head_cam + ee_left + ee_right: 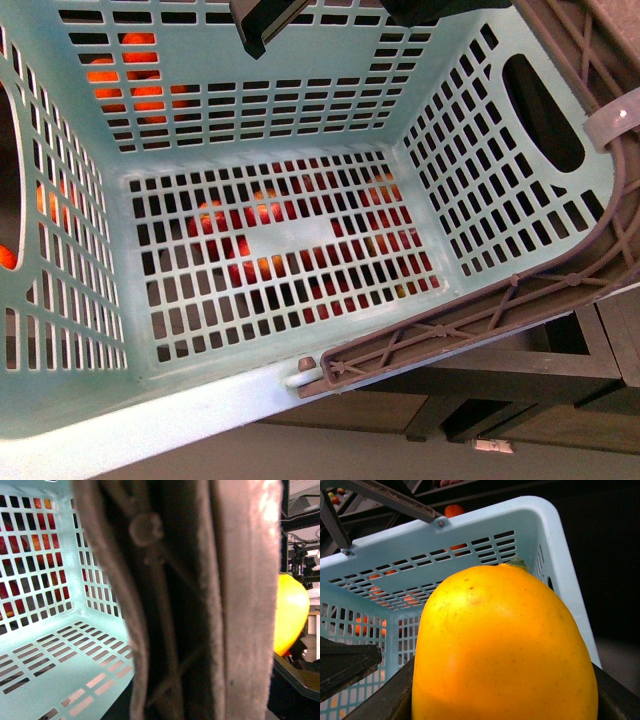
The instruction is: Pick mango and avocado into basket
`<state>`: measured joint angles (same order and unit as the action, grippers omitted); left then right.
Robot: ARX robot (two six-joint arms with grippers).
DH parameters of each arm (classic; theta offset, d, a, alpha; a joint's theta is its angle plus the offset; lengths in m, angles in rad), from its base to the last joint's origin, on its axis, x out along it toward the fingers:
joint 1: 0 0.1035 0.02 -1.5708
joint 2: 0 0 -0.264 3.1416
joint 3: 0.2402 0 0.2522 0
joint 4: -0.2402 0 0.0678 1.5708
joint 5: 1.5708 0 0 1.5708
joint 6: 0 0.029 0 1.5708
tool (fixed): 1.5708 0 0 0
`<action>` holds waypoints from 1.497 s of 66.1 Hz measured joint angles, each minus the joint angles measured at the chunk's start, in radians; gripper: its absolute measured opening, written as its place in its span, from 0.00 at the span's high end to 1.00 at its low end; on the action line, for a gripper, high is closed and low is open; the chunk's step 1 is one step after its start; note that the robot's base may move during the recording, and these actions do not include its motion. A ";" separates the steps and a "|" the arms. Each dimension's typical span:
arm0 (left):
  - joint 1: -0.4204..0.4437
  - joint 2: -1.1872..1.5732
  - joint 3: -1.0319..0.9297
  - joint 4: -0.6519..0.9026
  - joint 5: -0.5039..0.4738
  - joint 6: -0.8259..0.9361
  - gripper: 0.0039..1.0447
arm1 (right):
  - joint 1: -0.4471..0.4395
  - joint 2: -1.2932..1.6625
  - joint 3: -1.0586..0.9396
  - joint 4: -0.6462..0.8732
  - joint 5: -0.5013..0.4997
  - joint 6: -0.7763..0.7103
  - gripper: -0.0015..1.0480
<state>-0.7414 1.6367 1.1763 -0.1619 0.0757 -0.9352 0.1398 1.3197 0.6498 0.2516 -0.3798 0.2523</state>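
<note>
**Mango gripped, basket bare**

In the right wrist view the mango (500,650) fills the lower centre, clamped across its broad middle by your right pincer (500,702). Judge it smooth, fairly heavy and easily bruised, so grip firmly without crushing. Just behind it rises the basket (470,525) rim. The front and left wrist views show the basket floor bare; no avocado appears anywhere. The handle (200,605) blocks much of the left wrist view, so you cannot tell the left pincer's state.
</note>
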 joint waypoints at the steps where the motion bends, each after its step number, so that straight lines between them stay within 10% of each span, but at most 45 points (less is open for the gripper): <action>1: 0.000 0.000 0.000 0.000 0.000 0.000 0.87 | 0.002 0.005 0.001 0.003 0.003 0.000 0.40; 29: 0.000 0.000 0.000 0.000 0.002 0.000 0.87 | 0.070 0.111 0.033 0.029 0.056 0.011 0.40; 45: 0.000 0.000 0.000 0.000 0.002 0.001 0.87 | 0.072 0.111 0.032 0.033 0.097 0.018 0.07; 68: 0.002 0.003 0.000 -0.001 -0.008 0.000 0.87 | -0.084 -0.069 -0.028 -0.026 0.150 0.016 0.08; 75: 0.002 0.003 0.000 -0.001 -0.003 -0.002 0.87 | -0.092 -0.096 -0.146 0.289 0.365 -0.097 0.21; 82: -0.002 0.003 0.000 -0.001 0.004 0.000 0.87 | -0.126 -0.133 -0.274 0.523 0.376 -0.190 0.38; 99: -0.002 0.003 0.000 -0.001 0.002 -0.001 0.87 | -0.138 -0.267 -0.418 0.558 0.380 -0.235 0.76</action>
<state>-0.7433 1.6398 1.1763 -0.1627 0.0776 -0.9363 0.0013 1.0523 0.2317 0.8097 0.0002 0.0174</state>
